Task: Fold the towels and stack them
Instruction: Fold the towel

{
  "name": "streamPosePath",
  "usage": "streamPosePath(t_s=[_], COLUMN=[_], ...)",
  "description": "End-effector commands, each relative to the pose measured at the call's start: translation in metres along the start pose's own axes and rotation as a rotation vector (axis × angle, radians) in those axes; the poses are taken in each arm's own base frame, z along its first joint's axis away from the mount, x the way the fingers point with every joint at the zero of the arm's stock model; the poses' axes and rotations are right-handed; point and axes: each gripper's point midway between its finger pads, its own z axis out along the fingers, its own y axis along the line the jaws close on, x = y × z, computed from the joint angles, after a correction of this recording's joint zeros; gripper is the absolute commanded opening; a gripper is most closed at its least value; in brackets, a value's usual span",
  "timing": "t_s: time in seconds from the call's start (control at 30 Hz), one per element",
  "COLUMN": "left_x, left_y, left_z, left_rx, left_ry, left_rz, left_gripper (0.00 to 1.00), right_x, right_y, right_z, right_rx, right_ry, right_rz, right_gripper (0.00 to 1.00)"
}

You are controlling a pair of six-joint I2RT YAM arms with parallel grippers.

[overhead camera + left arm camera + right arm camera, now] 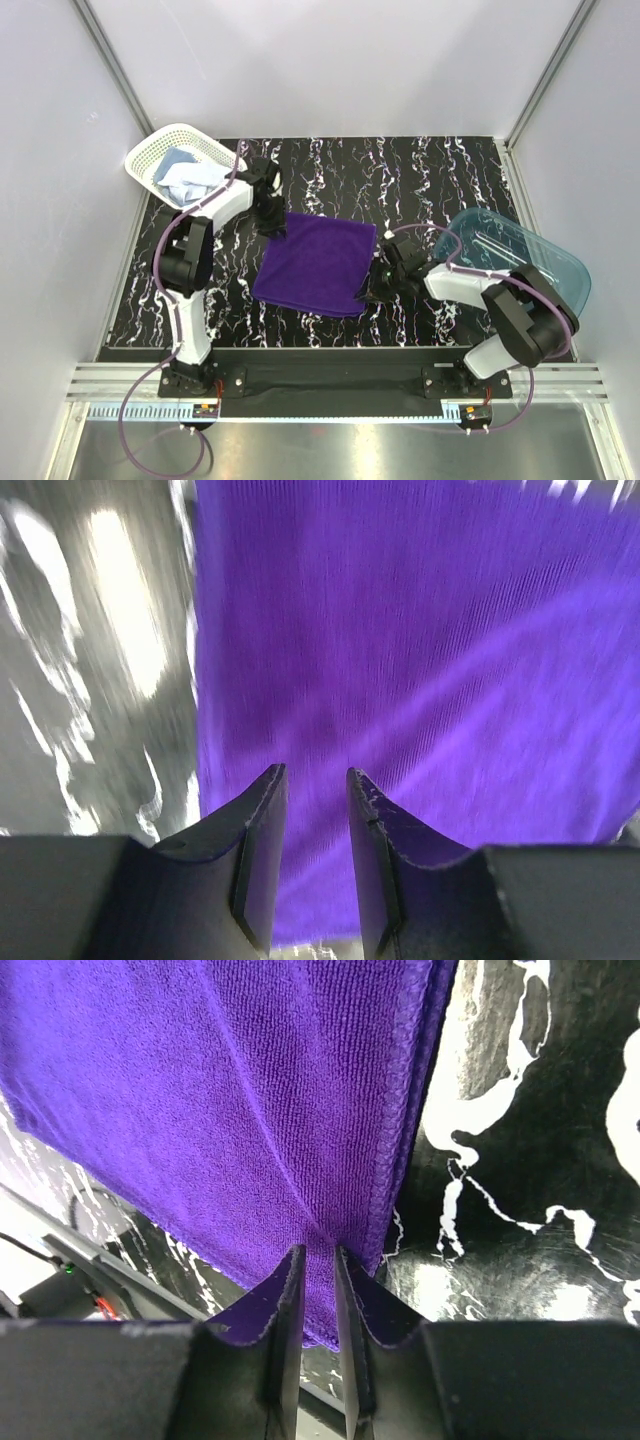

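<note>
Black arm bases (pixel 190 375) are seen nearest in the top view, bolted at the table's near edge. On the black white-veined marbled tabletop (pixel 430 170) a deep purple cloth towel (pixel 315 263) is spread flat at the centre, roughly square. The left gripper (pixel 272 228) is placed at the towel's far-left corner, the right gripper (pixel 372 290) at its near-right corner. A white lattice plastic basket (pixel 160 145) is set at the far-left, with a crumpled light blue towel (pixel 185 175) inside. A translucent blue plastic tub (pixel 560 265) is set at the right, beside the right arm.

Left wrist view: the picture is blurred. The left gripper's jaws are seen parted by a small gap above the flat purple towel (pixel 420 660); no cloth is seen bunched or clamped between them.

Right wrist view: the right gripper's (pixel 318 1252) jaws are parted only narrowly at the towel's hemmed edge. A crease in the cloth is seen running into the gap; whether cloth is pinched cannot be told.
</note>
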Motion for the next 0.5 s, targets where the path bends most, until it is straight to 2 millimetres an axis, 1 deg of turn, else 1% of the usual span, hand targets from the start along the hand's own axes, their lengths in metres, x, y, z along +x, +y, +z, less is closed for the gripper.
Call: streamPosePath(t_s=[0.0, 0.03, 0.1, 0.13, 0.17, 0.2, 0.23, 0.27, 0.3, 0.33, 0.37, 0.4, 0.43, 0.47], left_x=[-0.062, -0.069, -0.079, -0.09, -0.093, -0.098, -0.105, -0.11, -0.111, -0.114, -0.115, -0.117, -0.114, -0.115], left_y=[-0.014, -0.014, -0.01, -0.012, -0.013, -0.013, -0.012, -0.006, -0.005, -0.004, -0.002, -0.003, -0.006, -0.008], left_z=[-0.016, -0.017, -0.012, -0.016, -0.015, -0.017, -0.016, -0.016, -0.015, -0.015, -0.011, -0.01, -0.004, -0.004], left_rx=[0.059, 0.052, 0.023, 0.025, 0.024, 0.02, 0.011, -0.015, -0.018, -0.013, -0.003, 0.01, 0.037, 0.044], left_ry=[-0.123, -0.13, -0.14, -0.169, -0.175, -0.188, -0.201, -0.211, -0.208, -0.21, -0.204, -0.209, -0.192, -0.195], left_rz=[0.066, 0.076, 0.106, 0.121, 0.137, 0.167, 0.184, 0.192, 0.221, 0.233, 0.242, 0.274, 0.294, 0.312], left_gripper=[0.35, 0.35, 0.35, 0.35, 0.35, 0.36, 0.36, 0.37, 0.38, 0.38, 0.39, 0.41, 0.41, 0.42], right_x=[-0.001, -0.003, -0.015, -0.016, -0.023, -0.036, -0.043, -0.054, -0.082, -0.091, -0.103, -0.131, -0.136, -0.161], right_y=[-0.017, -0.014, -0.011, -0.01, -0.007, 0.005, 0.008, 0.011, 0.022, 0.019, 0.022, 0.035, 0.024, 0.039], right_z=[-0.005, -0.013, -0.023, -0.03, -0.034, -0.039, -0.041, -0.043, -0.051, -0.047, -0.048, -0.058, -0.047, -0.054], right_rx=[0.088, 0.09, 0.115, 0.129, 0.131, 0.12, 0.122, 0.122, 0.108, 0.105, 0.078, 0.015, 0.049, 0.039], right_ry=[-0.026, -0.04, -0.087, -0.092, -0.109, -0.143, -0.147, -0.164, -0.214, -0.191, -0.184, -0.204, -0.159, -0.189], right_rz=[-0.076, -0.088, -0.108, -0.112, -0.119, -0.14, -0.15, -0.155, -0.175, -0.169, -0.176, -0.215, -0.21, -0.303], right_gripper=[0.25, 0.25, 0.27, 0.28, 0.3, 0.31, 0.33, 0.35, 0.38, 0.39, 0.42, 0.44, 0.46, 0.48])
